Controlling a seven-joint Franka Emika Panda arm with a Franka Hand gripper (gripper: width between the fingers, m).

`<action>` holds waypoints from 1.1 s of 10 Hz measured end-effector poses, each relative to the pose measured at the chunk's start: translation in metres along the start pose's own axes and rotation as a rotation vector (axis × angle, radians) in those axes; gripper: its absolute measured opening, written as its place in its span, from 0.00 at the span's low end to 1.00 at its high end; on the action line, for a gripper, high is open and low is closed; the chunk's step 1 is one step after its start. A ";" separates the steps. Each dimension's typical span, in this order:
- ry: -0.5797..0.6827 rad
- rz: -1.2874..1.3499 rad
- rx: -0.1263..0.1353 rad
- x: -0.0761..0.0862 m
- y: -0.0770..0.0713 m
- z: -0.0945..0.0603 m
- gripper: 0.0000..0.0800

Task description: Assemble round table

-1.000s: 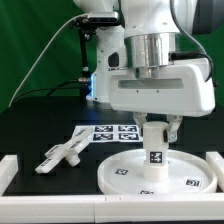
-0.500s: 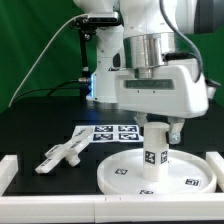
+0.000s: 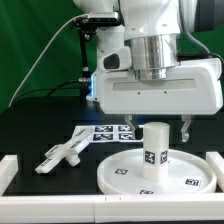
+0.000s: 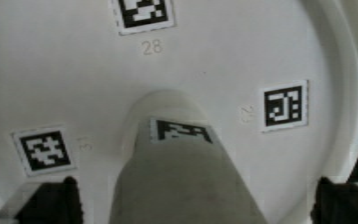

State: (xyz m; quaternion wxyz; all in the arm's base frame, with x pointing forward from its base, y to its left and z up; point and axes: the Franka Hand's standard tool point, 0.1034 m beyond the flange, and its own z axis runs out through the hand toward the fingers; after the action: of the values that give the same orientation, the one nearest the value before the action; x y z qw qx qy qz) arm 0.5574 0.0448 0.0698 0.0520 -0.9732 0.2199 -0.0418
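Observation:
The round table top (image 3: 125, 176) lies flat on the black table at the front; it fills the wrist view (image 4: 87, 80). The short thick leg (image 3: 153, 146) stands upright on the top's middle and also shows in the wrist view (image 4: 185, 165). My gripper (image 3: 157, 123) hovers just above the leg, open, with its fingers spread wide on either side and touching nothing. In the wrist view the gripper (image 4: 197, 204) has dark fingertips (image 4: 51, 203) well apart from the leg. The cross-shaped foot (image 3: 62, 153) lies loose on the exterior view's left.
The marker board (image 3: 108, 132) lies behind the top. White rails (image 3: 6, 170) frame the table's front and sides. The robot pedestal (image 3: 105, 60) stands at the back before a green backdrop.
My gripper has let go of the leg and spread its fingers. The leg stays upright on the top.

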 end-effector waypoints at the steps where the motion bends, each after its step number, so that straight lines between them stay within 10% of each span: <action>1: 0.003 -0.147 -0.011 0.001 0.001 -0.001 0.81; 7: -0.005 -0.830 -0.040 0.005 0.005 -0.004 0.81; 11: -0.002 -0.722 -0.039 0.006 0.006 -0.004 0.51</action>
State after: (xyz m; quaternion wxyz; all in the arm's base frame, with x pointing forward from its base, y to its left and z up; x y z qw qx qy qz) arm 0.5597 0.0366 0.0731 0.0154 -0.9891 -0.1371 -0.0522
